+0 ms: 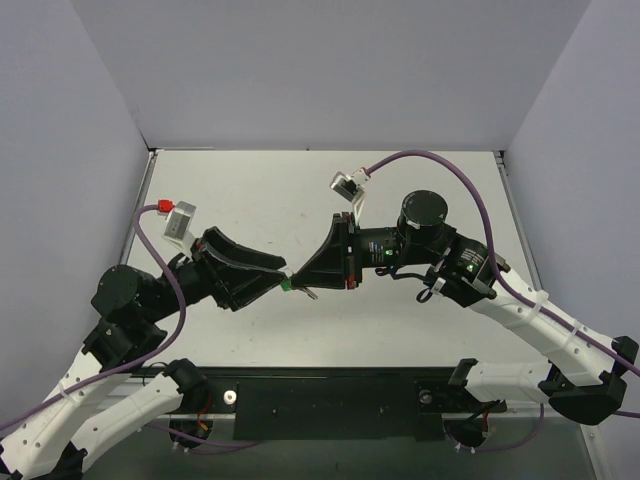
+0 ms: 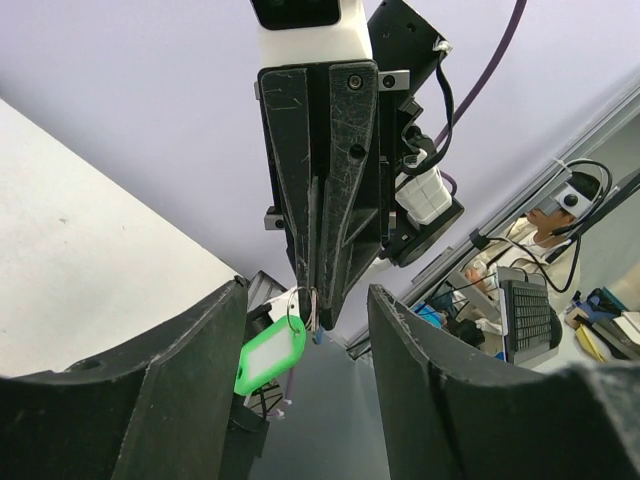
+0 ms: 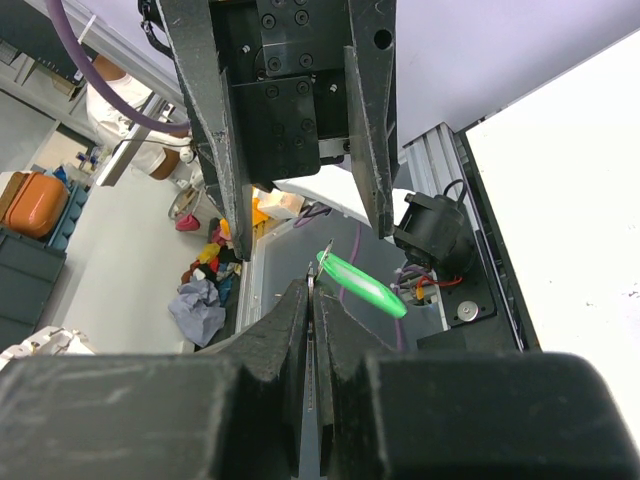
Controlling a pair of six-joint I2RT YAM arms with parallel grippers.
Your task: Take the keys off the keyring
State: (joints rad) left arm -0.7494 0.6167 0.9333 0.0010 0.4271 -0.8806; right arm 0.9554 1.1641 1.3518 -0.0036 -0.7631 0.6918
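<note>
Above the middle of the table (image 1: 250, 190) my two grippers meet tip to tip. My right gripper (image 1: 297, 277) is shut on the keys (image 3: 309, 330), a thin grey metal sliver pinched edge-on between its fingers (image 3: 285, 330). A thin metal ring (image 2: 296, 308) hangs at those fingertips. From it dangles the keyring (image 2: 270, 360), a green oval tag, also seen in the overhead view (image 1: 286, 286) and the right wrist view (image 3: 365, 285). My left gripper (image 2: 308, 330) is open. Its fingers (image 2: 200, 390) stand either side of the tag, which hangs close to the left one.
A black base plate (image 1: 330, 405) runs along the near table edge between the arm mounts. Purple cables (image 1: 470, 190) loop over both arms. White walls close in the left, back and right sides.
</note>
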